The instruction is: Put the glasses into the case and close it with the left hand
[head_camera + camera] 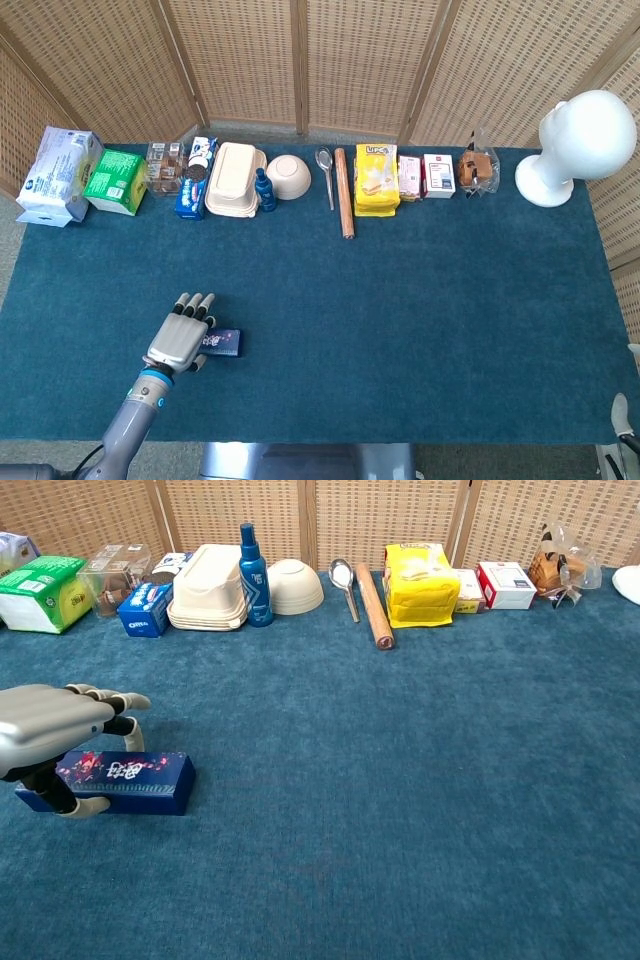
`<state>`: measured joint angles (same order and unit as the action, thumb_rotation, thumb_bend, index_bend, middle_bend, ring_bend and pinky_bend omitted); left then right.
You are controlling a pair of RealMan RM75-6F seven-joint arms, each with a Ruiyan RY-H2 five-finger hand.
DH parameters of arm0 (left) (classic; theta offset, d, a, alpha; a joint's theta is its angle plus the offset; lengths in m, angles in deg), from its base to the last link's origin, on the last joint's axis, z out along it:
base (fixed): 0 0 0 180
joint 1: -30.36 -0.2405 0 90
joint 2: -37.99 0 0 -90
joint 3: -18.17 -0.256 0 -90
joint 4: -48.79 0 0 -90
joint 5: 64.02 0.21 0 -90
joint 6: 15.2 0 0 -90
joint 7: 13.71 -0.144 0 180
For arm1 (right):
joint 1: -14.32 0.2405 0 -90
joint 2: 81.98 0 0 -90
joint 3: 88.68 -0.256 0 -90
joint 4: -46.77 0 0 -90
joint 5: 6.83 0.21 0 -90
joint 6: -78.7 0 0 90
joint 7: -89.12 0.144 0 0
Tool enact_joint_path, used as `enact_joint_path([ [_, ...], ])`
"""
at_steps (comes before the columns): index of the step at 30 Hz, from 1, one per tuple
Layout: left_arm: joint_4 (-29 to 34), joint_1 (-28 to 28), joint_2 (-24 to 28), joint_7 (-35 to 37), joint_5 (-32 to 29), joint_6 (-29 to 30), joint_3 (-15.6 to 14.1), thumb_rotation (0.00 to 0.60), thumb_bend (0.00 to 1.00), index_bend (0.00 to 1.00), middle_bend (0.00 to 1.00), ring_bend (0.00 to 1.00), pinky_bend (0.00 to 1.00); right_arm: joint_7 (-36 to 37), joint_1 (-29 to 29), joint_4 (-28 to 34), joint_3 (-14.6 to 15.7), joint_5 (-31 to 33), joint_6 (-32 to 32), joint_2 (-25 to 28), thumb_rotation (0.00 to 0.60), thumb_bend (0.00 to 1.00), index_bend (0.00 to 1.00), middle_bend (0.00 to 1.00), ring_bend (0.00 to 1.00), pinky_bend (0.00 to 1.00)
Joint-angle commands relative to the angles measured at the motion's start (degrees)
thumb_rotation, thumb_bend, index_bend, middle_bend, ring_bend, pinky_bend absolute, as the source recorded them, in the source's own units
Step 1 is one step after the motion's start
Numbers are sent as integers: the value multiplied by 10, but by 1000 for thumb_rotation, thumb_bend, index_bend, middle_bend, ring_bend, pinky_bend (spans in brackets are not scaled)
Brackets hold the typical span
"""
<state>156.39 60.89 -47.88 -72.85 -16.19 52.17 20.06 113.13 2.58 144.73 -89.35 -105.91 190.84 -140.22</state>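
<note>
Still under way, by the look of it: case shut, lying flat on the blue desk near its front left corner. No glasses anywhere in sight, presumably inside. Left hand draped over the case's left part, fingers curled around it.

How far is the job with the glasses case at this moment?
The dark blue case lies closed on the table, and no glasses are visible, so whether they are inside cannot be told. The left hand is over the case's left end, thumb at its front side; a firm grip is not clear. The right hand barely shows.
</note>
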Motion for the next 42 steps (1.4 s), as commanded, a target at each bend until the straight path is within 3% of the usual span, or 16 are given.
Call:
enact_joint_path([
  [1,-10,10,-8,-11,-6,9,0,531,317,454,4,0,0,0,-1,0,-1,3,0,0,600,471,6,288,99,147],
  [14,-21,45,6,29,6,3,32,533,322,485,11,0,0,-11,-3,9,-6,5,0,-1,600,468,6,288,96,147],
  [23,-69,100,-7,32,-43,-39,65,535,322,468,0,0,0,-16,-9,13,-7,6,5,-3,600,469,6,288,95,147],
  [26,-90,116,-21,36,-65,-56,65,534,323,366,0,0,0,-17,-11,13,-7,6,8,-3,600,468,5,288,95,147],
  [31,-107,125,-33,66,-67,-72,60,539,322,72,0,0,0,-21,-14,16,-8,6,9,1,600,470,2,288,94,147],
  [33,-103,123,-28,81,-57,-70,58,537,322,15,0,0,0,-21,-14,17,-8,5,9,3,600,470,1,288,93,147],
  [42,-41,76,20,170,33,-12,35,535,322,0,0,0,0,-21,-4,17,-10,4,-9,8,600,472,1,283,79,139],
])
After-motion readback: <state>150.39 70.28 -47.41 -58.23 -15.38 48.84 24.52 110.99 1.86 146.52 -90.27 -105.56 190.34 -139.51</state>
